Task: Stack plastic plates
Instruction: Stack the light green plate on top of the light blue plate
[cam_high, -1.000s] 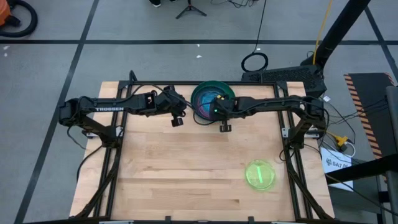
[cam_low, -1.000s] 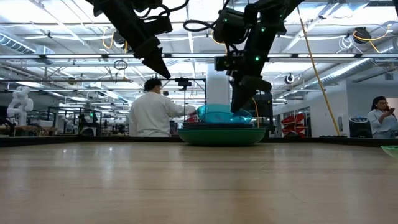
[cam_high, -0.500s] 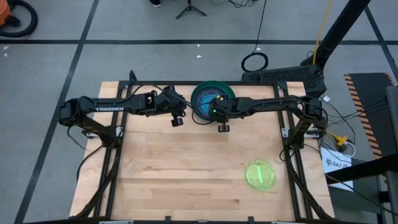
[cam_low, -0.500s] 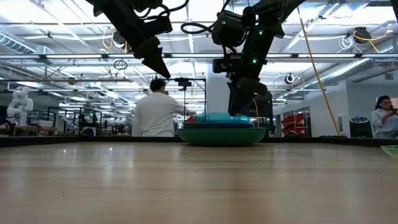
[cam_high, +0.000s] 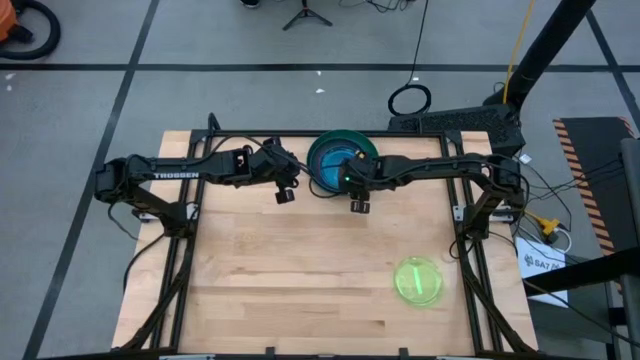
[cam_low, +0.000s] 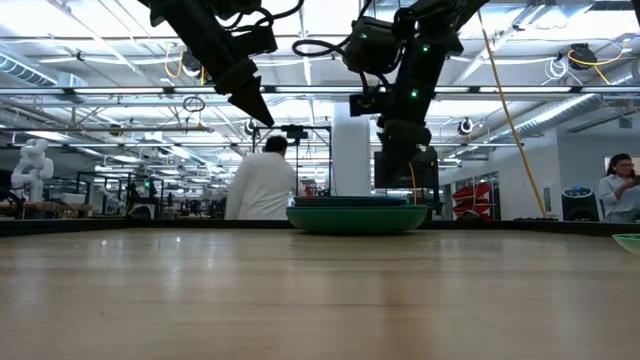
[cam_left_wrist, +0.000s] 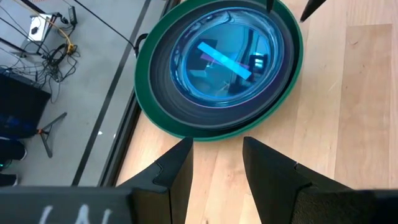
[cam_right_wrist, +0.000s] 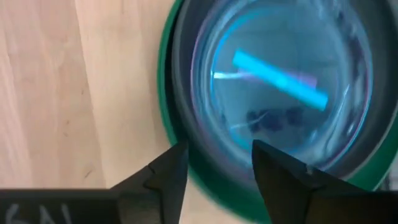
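Note:
The plastic plates form a stack (cam_high: 340, 160) at the far middle of the table. A large green plate (cam_left_wrist: 163, 121) is at the bottom, dark grey plates (cam_left_wrist: 163, 81) lie in it, and a translucent blue plate (cam_left_wrist: 227, 59) lies flat on top. A lime green plate (cam_high: 418, 280) sits alone on the table's near right. My right gripper (cam_right_wrist: 214, 149) is open just above the stack's near rim and holds nothing. My left gripper (cam_left_wrist: 217, 140) hangs open higher up, left of the stack (cam_low: 355, 215).
Bare wooden table (cam_high: 290, 270) spreads from the stack to the near edge. Black frame rails run along both sides (cam_high: 175, 270). Beyond the table a person in white (cam_low: 262, 185) walks through the room.
My right gripper has opened and let go of the blue plate. The plate was tilted with one edge raised between the fingers and has dropped flat onto the stack. The left arm has kept still.

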